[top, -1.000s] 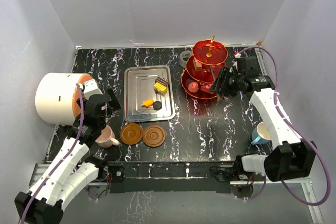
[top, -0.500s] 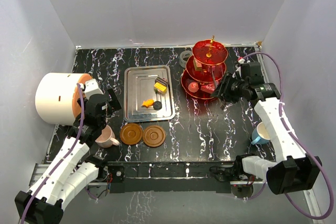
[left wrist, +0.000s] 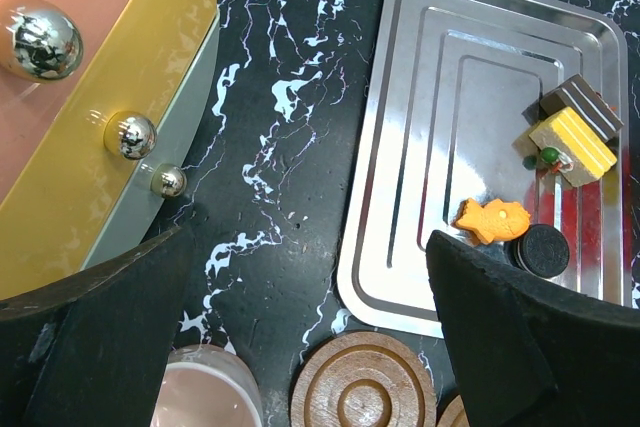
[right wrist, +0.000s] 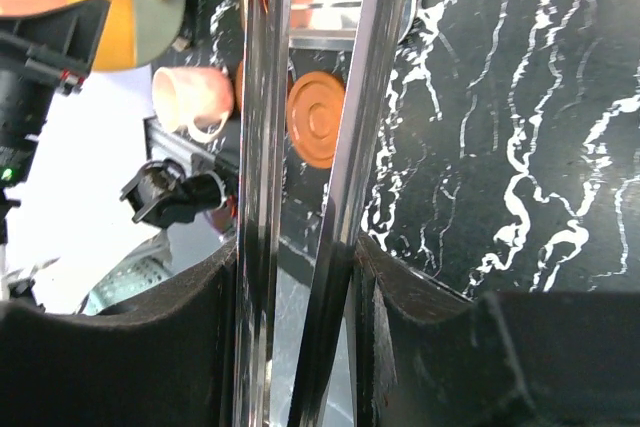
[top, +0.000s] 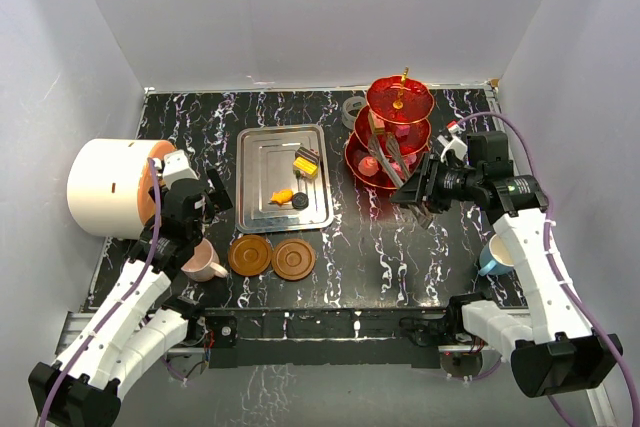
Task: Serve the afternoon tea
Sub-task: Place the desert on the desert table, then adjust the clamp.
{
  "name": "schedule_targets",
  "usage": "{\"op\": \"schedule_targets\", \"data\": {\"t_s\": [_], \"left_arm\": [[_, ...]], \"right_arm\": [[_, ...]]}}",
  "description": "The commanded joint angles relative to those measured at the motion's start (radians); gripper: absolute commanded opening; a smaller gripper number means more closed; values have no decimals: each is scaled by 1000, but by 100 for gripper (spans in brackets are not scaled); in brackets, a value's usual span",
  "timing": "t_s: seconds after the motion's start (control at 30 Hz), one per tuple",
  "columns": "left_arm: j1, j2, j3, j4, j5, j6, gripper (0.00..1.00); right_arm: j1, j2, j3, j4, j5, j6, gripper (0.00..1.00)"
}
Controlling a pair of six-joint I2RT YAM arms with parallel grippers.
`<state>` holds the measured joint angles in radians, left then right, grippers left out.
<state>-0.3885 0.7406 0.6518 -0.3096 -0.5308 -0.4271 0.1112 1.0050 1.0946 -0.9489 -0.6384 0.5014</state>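
The red three-tier stand [top: 400, 99] stands at the back right with sweets on its lower tiers. My right gripper [top: 425, 190] is shut on steel tongs [top: 393, 157], whose blades [right wrist: 262, 147] reach toward the stand's lower tiers. A yellow cake [left wrist: 572, 144], an orange fish biscuit [left wrist: 492, 220] and a black cookie [left wrist: 545, 250] lie on the steel tray [left wrist: 440, 147]. My left gripper [left wrist: 310, 327] hangs open above bare table beyond the pink cup [left wrist: 205, 392] and a brown saucer [left wrist: 362, 392]. The second saucer [top: 293, 259] lies beside the first. The blue cup [top: 492, 255] sits near the right arm.
A big white drum [top: 105, 187] with an orange face stands at the left edge, close behind my left arm. White walls close in the black marbled table on three sides. A small grey ring [top: 352, 107] lies left of the stand.
My right gripper has closed further on the tongs and drawn back from the stand toward the near side. The left arm has not moved.
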Motion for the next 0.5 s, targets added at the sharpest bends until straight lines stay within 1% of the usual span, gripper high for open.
{"op": "schedule_targets", "data": {"t_s": [0.0, 0.13, 0.23, 0.3, 0.4, 0.47], "left_arm": [[-3, -5, 10, 14, -3, 8, 99], [-3, -6, 12, 12, -1, 10, 99], [-3, -6, 11, 13, 3, 6, 99], [-3, -5, 8, 23, 33, -17, 99], [-3, 12, 65, 20, 200, -122, 99], [-3, 30, 117, 59, 356, -218, 99]], "right_arm": [[-1, -8, 10, 21, -165, -38, 36], [9, 25, 13, 19, -231, -72, 37], [55, 46, 44, 20, -193, -83, 37], [115, 72, 76, 27, -146, -78, 37], [282, 126, 118, 73, -6, -36, 38], [346, 168, 141, 102, 67, -14, 38]]}}
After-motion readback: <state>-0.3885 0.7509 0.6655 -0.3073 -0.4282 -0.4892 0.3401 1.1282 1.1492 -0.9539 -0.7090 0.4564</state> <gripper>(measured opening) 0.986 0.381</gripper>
